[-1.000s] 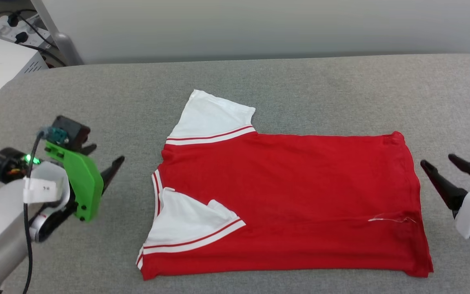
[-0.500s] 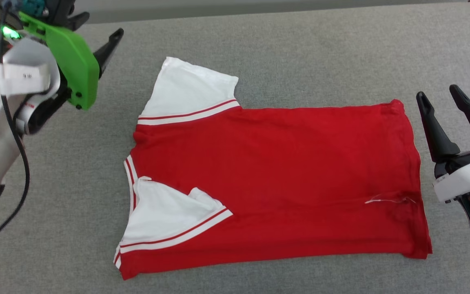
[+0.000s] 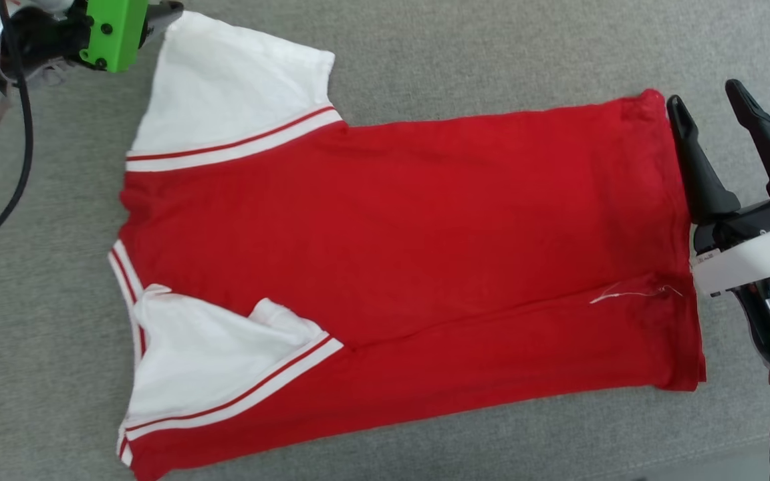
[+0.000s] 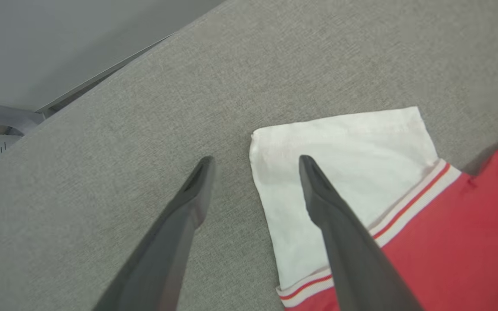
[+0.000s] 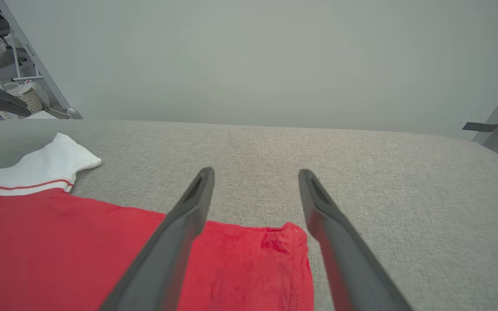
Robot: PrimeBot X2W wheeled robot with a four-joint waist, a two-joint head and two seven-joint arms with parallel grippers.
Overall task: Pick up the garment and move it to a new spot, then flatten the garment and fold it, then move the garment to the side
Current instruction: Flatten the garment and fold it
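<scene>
Across the grey cloth-covered bench point(image 3: 425, 60) the garment point(image 3: 425, 234) lies spread flat, plain red side up. Its collar end points to the bench's left and its hem to the bench's right. The far sleeve point(image 3: 224, 87), white with red-and-white striped trim, sticks out flat toward the bench's far left. The near sleeve point(image 3: 204, 361) is folded in over the red body and rumpled at its inner corner. A loose white thread point(image 3: 632, 294) lies on the red cloth near the hem.

The left gripper point(image 4: 255, 159) hovers at the outer corner of the far sleeve with its claw apart. One finger is above the white cloth, the other above bare bench just beside the sleeve's edge. Its green housing point(image 3: 111, 30) sits at the head view's top left, with a black cable point(image 3: 21, 133) hanging from the arm.

The right gripper point(image 3: 706, 100) stands at the hem's far corner, claw also apart and holding nothing. Its inner finger is over the red edge and its outer finger over bare bench. From the right wrist, the bench's far edge lies well beyond the garment, with a pale wall point(image 5: 249, 56) behind it.
</scene>
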